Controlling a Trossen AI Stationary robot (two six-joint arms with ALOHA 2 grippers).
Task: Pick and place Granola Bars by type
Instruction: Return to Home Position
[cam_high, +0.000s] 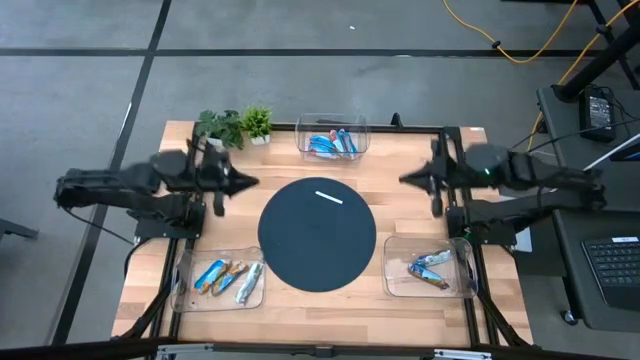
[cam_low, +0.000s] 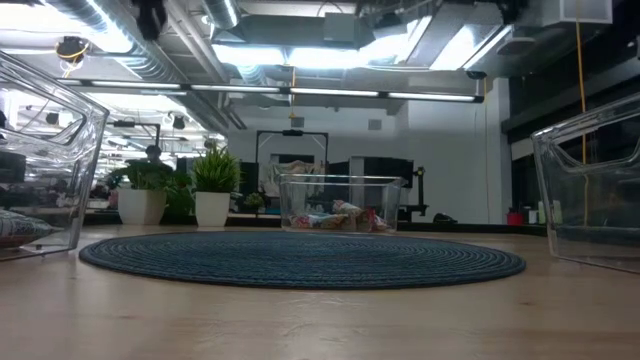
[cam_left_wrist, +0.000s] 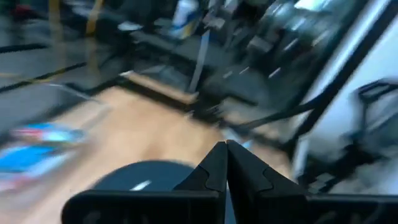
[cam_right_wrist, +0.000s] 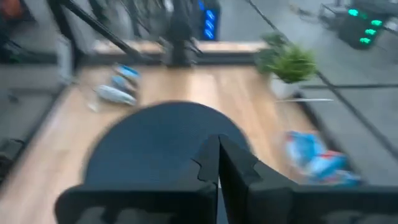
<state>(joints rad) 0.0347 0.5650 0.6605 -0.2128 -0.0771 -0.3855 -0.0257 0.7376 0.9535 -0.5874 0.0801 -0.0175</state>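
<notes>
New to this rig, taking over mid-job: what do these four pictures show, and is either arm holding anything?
A two-armed robot works at a wooden table. The overhead picture shows everything: the left gripper and right gripper, both shut and empty, flank a round dark mat bearing only a thin white strip. Granola bars lie in three clear bins: top bin, lower-left bin, lower-right bin. The level picture looks across the mat; the last two look forward from each arm's wrist.
</notes>
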